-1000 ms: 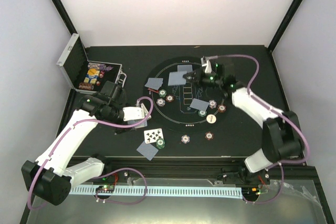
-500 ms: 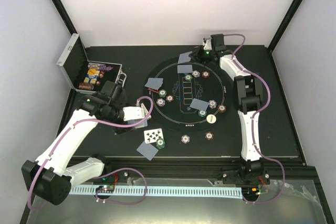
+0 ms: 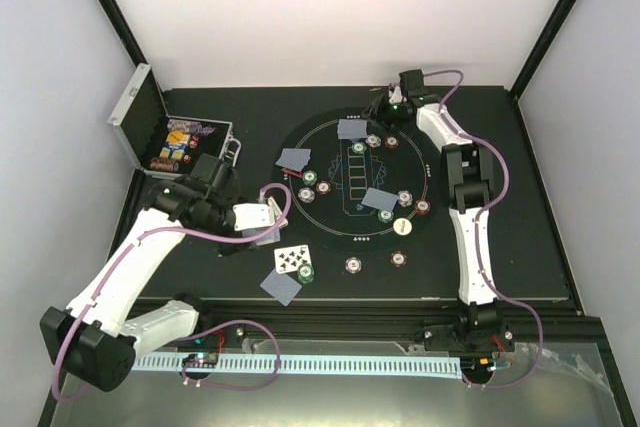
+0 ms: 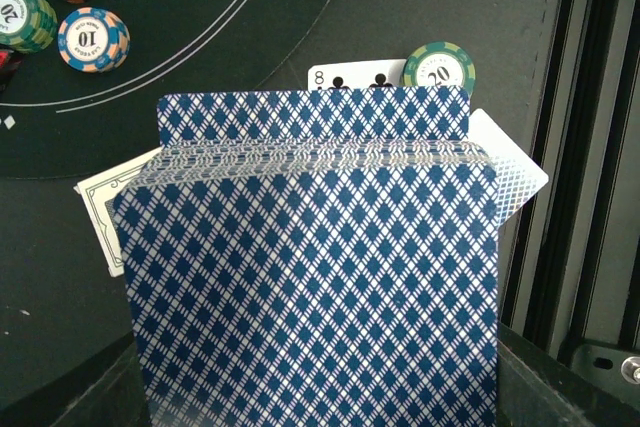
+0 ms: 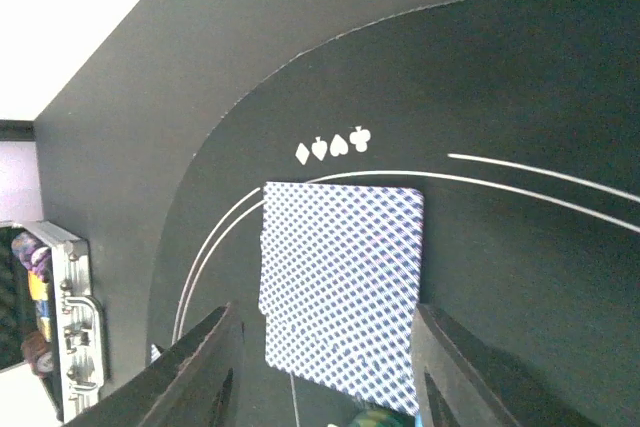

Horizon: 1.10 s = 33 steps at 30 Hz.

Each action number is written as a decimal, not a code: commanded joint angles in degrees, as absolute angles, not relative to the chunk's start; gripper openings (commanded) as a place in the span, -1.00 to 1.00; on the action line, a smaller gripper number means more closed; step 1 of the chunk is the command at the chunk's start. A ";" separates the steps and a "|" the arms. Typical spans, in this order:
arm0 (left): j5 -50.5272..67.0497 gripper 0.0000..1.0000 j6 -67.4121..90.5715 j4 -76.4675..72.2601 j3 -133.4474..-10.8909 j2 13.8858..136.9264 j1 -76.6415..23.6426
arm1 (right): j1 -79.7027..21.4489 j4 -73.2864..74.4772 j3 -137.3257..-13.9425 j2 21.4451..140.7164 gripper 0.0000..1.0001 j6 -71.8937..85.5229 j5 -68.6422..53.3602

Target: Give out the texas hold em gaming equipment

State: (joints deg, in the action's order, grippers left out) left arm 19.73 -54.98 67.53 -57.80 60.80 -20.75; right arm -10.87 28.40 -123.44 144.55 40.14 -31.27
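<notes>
My left gripper [image 3: 262, 219] is shut on a deck of blue-backed playing cards [image 4: 310, 277] that fills the left wrist view and hides its fingers. My right gripper [image 5: 330, 387] is open at the far edge of the round mat [image 3: 330, 217]. A face-down card [image 5: 340, 292] lies flat on the mat between its spread fingers [image 5: 205, 367], touching neither. That card [image 3: 351, 129] also shows from above, beside two chips [image 3: 373, 141]. More face-down cards [image 3: 294, 158] and chips [image 3: 310, 178] lie around the mat. A face-up card [image 3: 291, 258] lies under a green chip [image 3: 304, 272].
The open silver case [image 3: 150, 132] with more chips stands at the far left. A white disc [image 3: 402, 226] and two chips [image 3: 352, 265] lie on the mat's near side. A black rail [image 3: 400, 307] runs along the table's near edge.
My right arm swung from the middle of the mat to its far edge, and its jaws opened, leaving the card on the mat. The left arm kept still.
</notes>
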 commanded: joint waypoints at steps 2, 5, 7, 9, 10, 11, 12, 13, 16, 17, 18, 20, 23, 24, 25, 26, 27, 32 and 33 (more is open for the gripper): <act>20.36 -0.97 -54.50 69.38 -60.12 58.97 -20.83 | -10.06 34.07 -120.01 134.80 0.06 36.10 -27.56; 20.10 -0.97 -54.59 69.44 -59.71 58.51 -20.83 | -10.89 31.05 -108.81 124.69 0.20 35.62 -28.33; 20.33 -0.97 -54.51 69.35 -59.76 58.31 -20.83 | -12.24 27.71 -99.42 117.28 0.36 35.77 -28.76; 20.95 -0.97 -54.43 69.50 -59.98 58.11 -20.90 | -14.58 22.16 -88.76 109.49 0.47 36.89 -30.02; 21.34 -0.97 -54.42 69.52 -60.07 57.96 -20.84 | -16.18 19.47 -83.32 105.34 0.52 37.83 -30.80; 21.61 -0.97 -54.45 69.55 -60.11 57.94 -20.83 | -17.89 17.25 -78.30 101.71 0.56 38.57 -31.25; 21.88 -0.97 -54.25 69.53 -60.16 57.81 -20.83 | -19.77 15.81 -74.19 97.92 0.59 39.41 -31.54; 22.08 -0.97 -54.23 69.54 -59.97 57.68 -20.83 | -21.93 13.56 -69.75 94.45 0.63 40.41 -31.92; 22.19 -0.97 -54.26 69.43 -59.20 57.32 -20.92 | -29.05 7.49 -58.74 85.23 0.73 45.05 -32.24; 22.11 -0.97 -54.23 69.48 -58.96 57.29 -20.92 | -31.57 5.97 -56.23 82.83 0.76 46.80 -31.89; 21.96 -0.97 -54.28 69.40 -58.82 57.28 -20.92 | -34.20 4.44 -53.74 80.53 0.78 48.86 -31.52; 21.72 -0.97 -54.16 69.29 -58.60 57.30 -20.92 | -38.95 1.20 -49.83 77.05 0.80 52.50 -30.60; 21.77 -0.97 -54.14 69.36 -58.49 57.24 -20.98 | -44.51 -4.49 -45.39 73.65 0.81 57.16 -29.20; 21.89 -0.97 -54.14 69.35 -58.49 57.26 -21.00 | -46.14 -5.37 -44.86 73.28 0.82 57.70 -28.31; 22.08 -0.97 -54.16 69.42 -58.47 57.22 -21.01 | -47.68 -5.89 -44.71 73.33 0.83 58.10 -27.68; 22.27 -0.97 -54.22 69.50 -58.53 57.25 -21.01 | -49.25 -6.36 -44.84 73.80 0.84 58.37 -27.34; 22.46 -0.97 -54.32 69.52 -58.53 57.29 -21.08 | -50.38 -6.79 -45.13 74.54 0.85 58.59 -27.19; 22.66 -0.97 -54.41 69.57 -58.73 57.28 -21.09 | -55.03 -8.56 -48.85 80.41 0.87 58.54 -26.92; 22.66 -0.97 -54.51 69.58 -58.71 57.25 -21.09 | -55.69 -9.00 -49.70 81.89 0.88 58.61 -27.16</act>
State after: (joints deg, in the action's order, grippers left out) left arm 20.84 -54.76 68.62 -58.00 58.08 -20.78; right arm -53.10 -4.47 -46.37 77.69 57.28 -28.53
